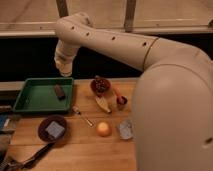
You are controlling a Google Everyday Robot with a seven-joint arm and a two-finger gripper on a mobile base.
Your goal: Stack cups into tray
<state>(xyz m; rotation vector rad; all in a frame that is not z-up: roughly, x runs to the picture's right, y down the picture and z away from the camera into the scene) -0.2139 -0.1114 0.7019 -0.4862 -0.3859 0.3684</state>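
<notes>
The green tray point(35, 100) lies at the left of the wooden table, with a small dark object point(60, 91) lying in its right part. My gripper point(63, 71) hangs at the end of the white arm, high above the tray's far right corner and above that dark object. A small dark red cup point(120, 102) stands right of the table's middle. A pale grey cup point(125, 129) stands near the front, partly hidden by my arm's big white shell.
A round dark brown bowl point(53, 129) holding a blue-grey block sits in front of the tray. A dark bowl of reddish food point(100, 85), a banana piece point(102, 104), an orange point(103, 129) and a spoon point(82, 116) lie mid-table. Dark utensils point(25, 160) lie front left.
</notes>
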